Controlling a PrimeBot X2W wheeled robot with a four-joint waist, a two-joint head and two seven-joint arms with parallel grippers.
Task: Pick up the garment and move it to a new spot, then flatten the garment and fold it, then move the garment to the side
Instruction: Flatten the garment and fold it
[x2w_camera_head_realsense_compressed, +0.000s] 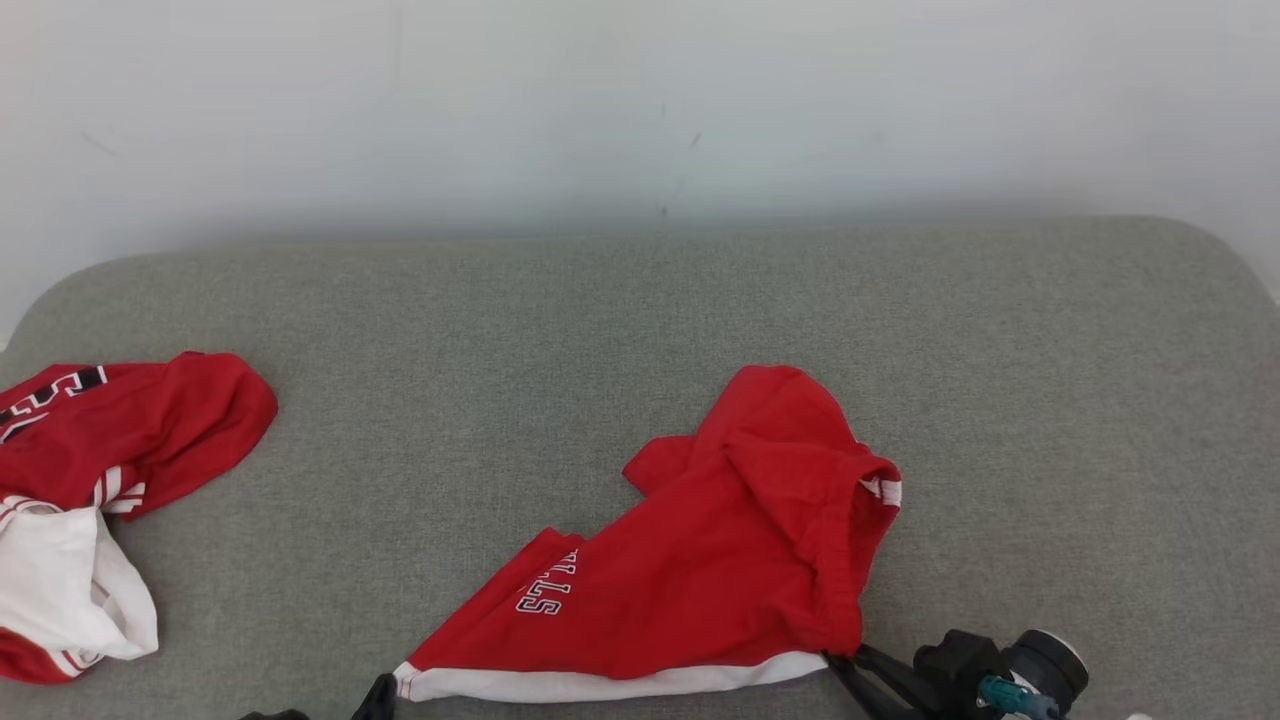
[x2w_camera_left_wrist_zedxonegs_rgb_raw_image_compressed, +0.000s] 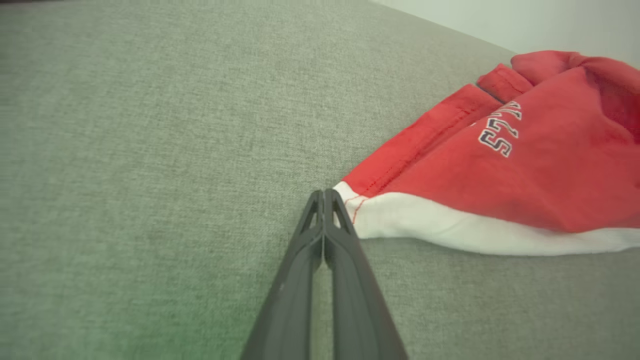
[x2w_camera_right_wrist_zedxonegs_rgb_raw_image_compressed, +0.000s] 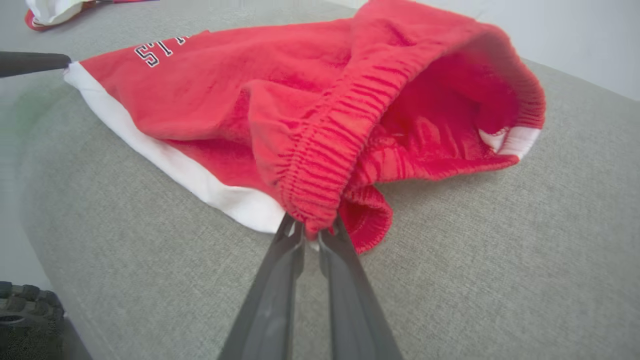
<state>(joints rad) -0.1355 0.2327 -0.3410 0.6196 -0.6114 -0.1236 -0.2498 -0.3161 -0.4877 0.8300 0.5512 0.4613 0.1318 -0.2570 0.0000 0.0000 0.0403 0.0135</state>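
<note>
1. Lying crumpled on the grey cushion (x2w_camera_head_realsense_compressed: 600, 330), the red shorts (x2w_camera_head_realsense_compressed: 720, 560) are seen near its front edge with the white hem toward the robot; the lettering can only partly be read.
2. The right gripper (x2w_camera_right_wrist_zedxonegs_rgb_raw_image_compressed: 312, 230) is clamped on the elastic waistband, with red cloth pinched between its tips.
3. The left gripper (x2w_camera_left_wrist_zedxonegs_rgb_raw_image_compressed: 325, 195) is pressed fully closed, its tips touching the hem's white corner; whether any cloth is caught cannot be told.
4. In the head view both grippers are cut off by the bottom edge.
5. A second garment (x2w_camera_head_realsense_compressed: 110, 440), red and white, is cropped at the left edge, well apart from the shorts.
</note>
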